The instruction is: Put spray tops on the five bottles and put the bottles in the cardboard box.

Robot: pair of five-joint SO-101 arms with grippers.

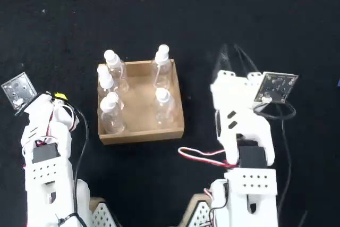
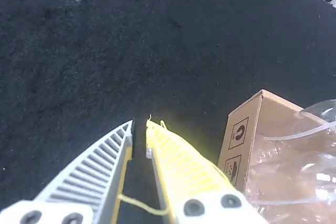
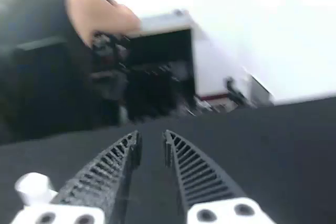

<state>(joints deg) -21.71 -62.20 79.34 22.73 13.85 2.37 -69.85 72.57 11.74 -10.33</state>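
High view: cardboard box (image 1: 142,134) sits on the black table (image 1: 276,25), around 10 o'clock from table centre. All five bottles stand upright inside it, each with a white spray top on. Three are along the 9 o'clock wall: bottle one (image 1: 114,65), bottle two (image 1: 107,82) and bottle three (image 1: 111,112), packed close together. Two are along the 3 o'clock wall: bottle four (image 1: 162,65) and bottle five (image 1: 163,104), with a gap between them. The middle of the box floor is bare. Left arm (image 1: 45,152) is at 7 o'clock, apart from the box's 9 o'clock wall. Right arm (image 1: 241,126) is at 5 o'clock, apart from the 3 o'clock wall. A red-and-white cable (image 1: 202,156) loops out from the right arm on its left side. Nothing lies between either arm and the box.

Left wrist view: left gripper (image 2: 140,124) is clenched on nothing, with only a thin slit between the grey and yellow fingers, over bare cloth. The box corner (image 2: 244,140) is just beside the yellow finger, with clear bottle plastic (image 2: 299,161) behind that wall.

Right wrist view: right gripper (image 3: 152,135) is also drawn in on nothing, with a narrow gap at the tips, above the table. One white spray top (image 3: 32,186) pokes up beside the outer edge of one finger.
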